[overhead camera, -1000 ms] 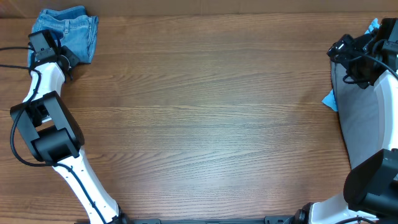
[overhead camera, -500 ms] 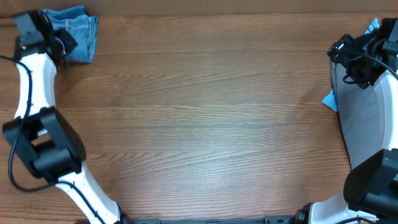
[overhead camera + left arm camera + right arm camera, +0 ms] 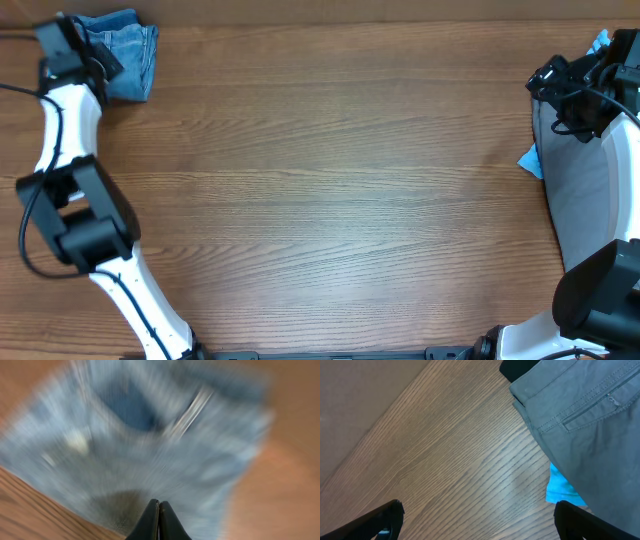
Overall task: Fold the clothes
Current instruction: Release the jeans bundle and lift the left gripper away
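From above, we see a big brown wooden table (image 3: 320, 200). The blue jeans (image 3: 125, 50) sit folded up in the far left corner of it. The left arm (image 3: 65, 120) reaches up to that corner, and its black end is right by the near edge of the jeans. On the right edge of the table lie the grey shorts (image 3: 580, 190). A bright-blue cloth (image 3: 530, 160) pokes out from under their left side. The right arm (image 3: 605, 140) bends over the shorts, and its black end is near the top of them. From up here we cannot tell how either gripper stands.

From the left wrist, the picture is very blurry. The jeans fill most of it, and we can make out a darker blue patch and a pale line on them. The left gripper (image 3: 159, 506) is closed up tight, its two black fingers pressed together with nothing between them. The tips sit over the near edge of the jeans.

From the right wrist, the right gripper (image 3: 479, 510) is spread wide, one finger at each bottom corner. Only bare table is between them. The grey shorts fill the top right, with a pocket seam showing. The bright-blue cloth peeks out below them. A bit of a black garment (image 3: 520, 367) shows at the top edge, touching the shorts.
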